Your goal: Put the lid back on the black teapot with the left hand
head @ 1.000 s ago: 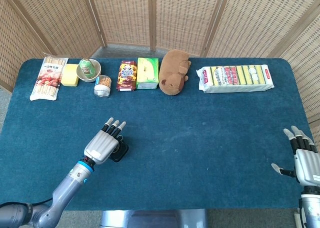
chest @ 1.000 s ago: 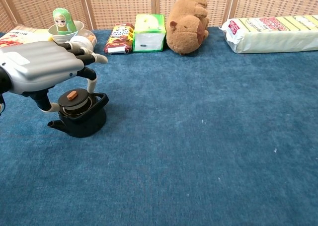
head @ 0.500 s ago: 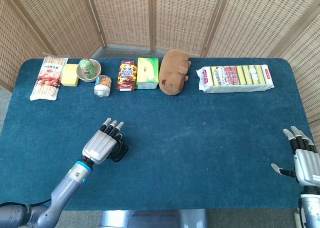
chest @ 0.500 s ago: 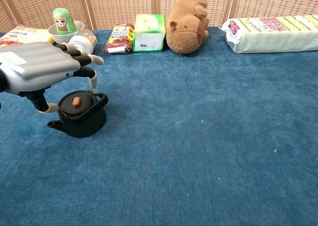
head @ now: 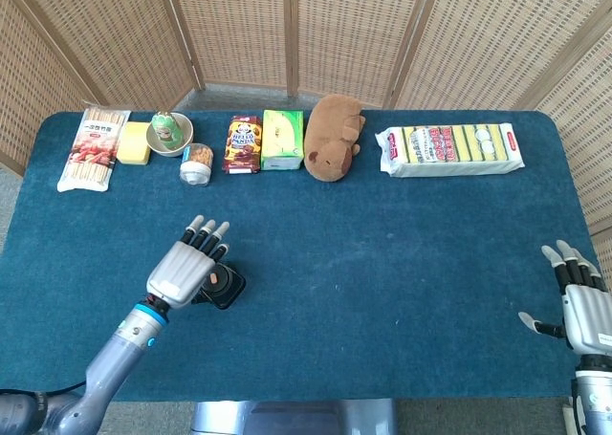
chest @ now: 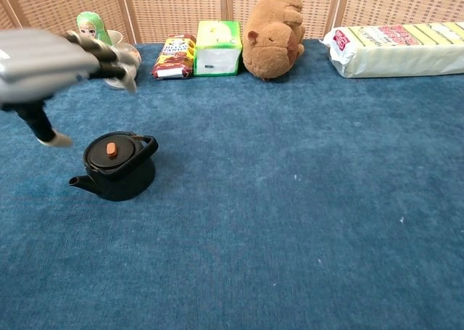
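The black teapot point(chest: 114, 172) stands on the blue cloth at the left, spout pointing left. Its black lid point(chest: 110, 151) with an orange knob lies seated on the pot's mouth. My left hand point(chest: 45, 70) hovers above and to the left of the pot, fingers spread, holding nothing. From the head view the left hand point(head: 185, 271) covers the pot's left side, and the teapot point(head: 226, 287) shows beside it. My right hand point(head: 578, 301) hovers open at the table's right front corner, far from the pot.
Along the back edge lie a packet of bamboo sticks, a yellow block point(head: 136, 142), a bowl with a green doll point(head: 171, 132), a small jar point(head: 196, 162), a biscuit bag point(head: 243, 143), a green box point(head: 282, 139), a plush capybara point(head: 334, 135) and a long sponge pack point(head: 448, 148).
The left hand set the lid on the teapot, let go of it, and rose up and to the left. The right hand stayed still.
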Tool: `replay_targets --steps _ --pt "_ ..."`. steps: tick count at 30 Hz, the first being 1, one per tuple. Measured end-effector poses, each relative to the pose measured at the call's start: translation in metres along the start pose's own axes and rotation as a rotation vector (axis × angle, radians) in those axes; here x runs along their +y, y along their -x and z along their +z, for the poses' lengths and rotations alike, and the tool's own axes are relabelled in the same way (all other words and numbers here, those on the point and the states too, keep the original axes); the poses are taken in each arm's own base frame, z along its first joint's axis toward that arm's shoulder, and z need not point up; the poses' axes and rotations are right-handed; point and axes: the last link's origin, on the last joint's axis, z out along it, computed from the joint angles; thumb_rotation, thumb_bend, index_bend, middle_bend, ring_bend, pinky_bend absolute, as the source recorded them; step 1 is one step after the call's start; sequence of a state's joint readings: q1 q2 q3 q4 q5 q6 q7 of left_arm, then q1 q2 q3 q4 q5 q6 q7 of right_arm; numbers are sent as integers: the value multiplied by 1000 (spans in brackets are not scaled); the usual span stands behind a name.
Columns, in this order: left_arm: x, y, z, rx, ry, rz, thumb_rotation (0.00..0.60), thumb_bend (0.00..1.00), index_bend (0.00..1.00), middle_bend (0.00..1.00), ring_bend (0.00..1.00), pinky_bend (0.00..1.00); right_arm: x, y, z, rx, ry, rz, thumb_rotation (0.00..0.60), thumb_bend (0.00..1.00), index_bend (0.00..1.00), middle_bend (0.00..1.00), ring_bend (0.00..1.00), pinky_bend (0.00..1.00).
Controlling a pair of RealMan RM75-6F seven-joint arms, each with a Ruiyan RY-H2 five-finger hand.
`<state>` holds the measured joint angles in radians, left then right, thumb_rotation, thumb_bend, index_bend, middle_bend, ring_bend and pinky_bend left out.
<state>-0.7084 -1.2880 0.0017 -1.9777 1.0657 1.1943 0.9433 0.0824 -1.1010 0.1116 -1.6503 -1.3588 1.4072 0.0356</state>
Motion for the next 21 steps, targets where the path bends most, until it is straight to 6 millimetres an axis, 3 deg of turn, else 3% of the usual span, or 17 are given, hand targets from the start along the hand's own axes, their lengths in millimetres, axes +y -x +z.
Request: replay_targets --steps 10,21 --pt "-56 -7 -35 48 -115 -64 600 103 0 0 0 12 -1 1 -1 1 -2 -6 600 67 97 13 11 0" --pt "-116 25 -110 85 -293 -271 600 101 0 0 0 12 -6 2 -4 7 -15 -12 600 66 97 13 11 0"
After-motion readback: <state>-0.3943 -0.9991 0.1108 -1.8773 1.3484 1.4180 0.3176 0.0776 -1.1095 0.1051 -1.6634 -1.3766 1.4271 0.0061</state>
